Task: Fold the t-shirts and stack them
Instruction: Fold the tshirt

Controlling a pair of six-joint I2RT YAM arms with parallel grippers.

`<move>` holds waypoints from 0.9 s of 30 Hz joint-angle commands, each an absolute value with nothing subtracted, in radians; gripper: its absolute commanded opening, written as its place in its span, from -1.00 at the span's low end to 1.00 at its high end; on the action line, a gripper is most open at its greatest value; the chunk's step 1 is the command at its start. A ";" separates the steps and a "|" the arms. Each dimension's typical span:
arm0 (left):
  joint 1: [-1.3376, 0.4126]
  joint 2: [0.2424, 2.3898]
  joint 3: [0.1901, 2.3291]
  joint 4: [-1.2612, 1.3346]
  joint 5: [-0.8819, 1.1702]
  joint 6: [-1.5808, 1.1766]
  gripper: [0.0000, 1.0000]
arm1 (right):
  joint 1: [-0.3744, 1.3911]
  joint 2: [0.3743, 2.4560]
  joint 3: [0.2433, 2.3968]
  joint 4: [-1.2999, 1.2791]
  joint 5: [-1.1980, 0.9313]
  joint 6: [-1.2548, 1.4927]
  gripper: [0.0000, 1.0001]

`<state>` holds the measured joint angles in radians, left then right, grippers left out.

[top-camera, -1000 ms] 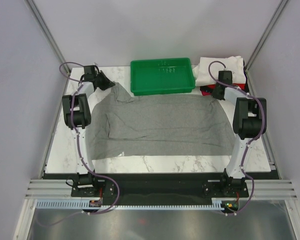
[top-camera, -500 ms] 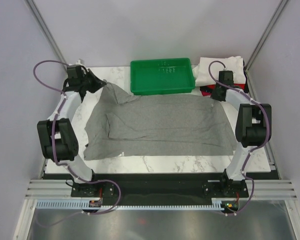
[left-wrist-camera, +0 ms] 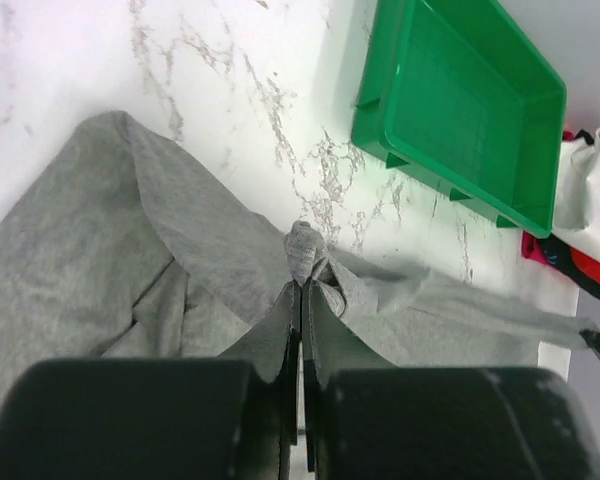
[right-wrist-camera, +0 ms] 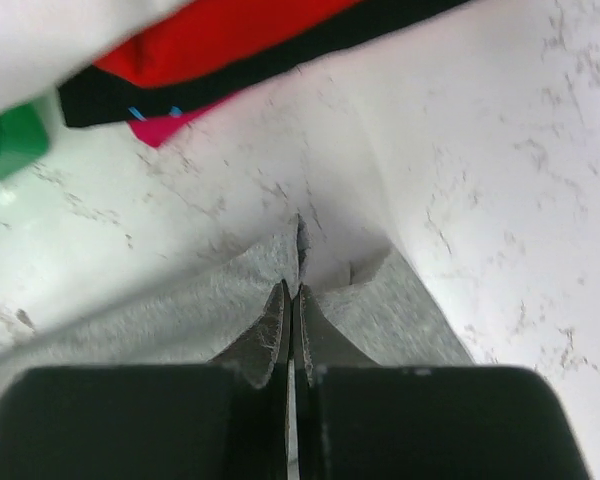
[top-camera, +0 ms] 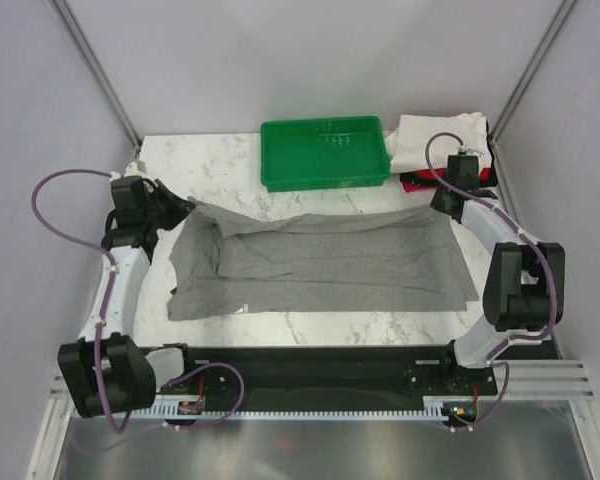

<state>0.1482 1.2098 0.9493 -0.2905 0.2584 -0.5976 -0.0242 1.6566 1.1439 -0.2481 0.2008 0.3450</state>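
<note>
Left of the green tray (top-camera: 325, 181), the bare marble table (top-camera: 215, 160) gives me room to pass. The tray itself walls off the far side; just right of it, folded t-shirts (top-camera: 435, 138) block me.

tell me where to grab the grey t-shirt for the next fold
By its two far corners, coming from above and outside each end. The grey t-shirt lies spread wide, so only edge cloth bunches into the jaws. The left gripper and right gripper are shut on exactly those corners.
</note>
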 commanded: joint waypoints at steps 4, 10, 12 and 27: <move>0.206 1.034 0.836 -0.365 0.213 -0.597 -0.96 | -0.070 1.594 1.052 -0.201 0.219 0.396 -1.00; 0.273 0.951 0.782 -0.425 0.209 -0.618 -0.96 | -0.103 1.555 1.009 -0.173 0.207 0.419 -1.00; 0.322 0.936 0.773 -0.442 0.225 -0.632 -0.96 | -0.120 1.542 0.983 -0.144 0.192 0.452 -1.00; 0.525 0.907 0.709 -0.442 0.410 -0.657 -0.96 | -0.193 1.588 0.913 -0.074 0.086 0.532 -1.00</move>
<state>0.5152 0.9478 0.7013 -0.4610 0.3737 -0.6380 -0.1856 1.6001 0.9184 -0.1230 0.0929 0.5190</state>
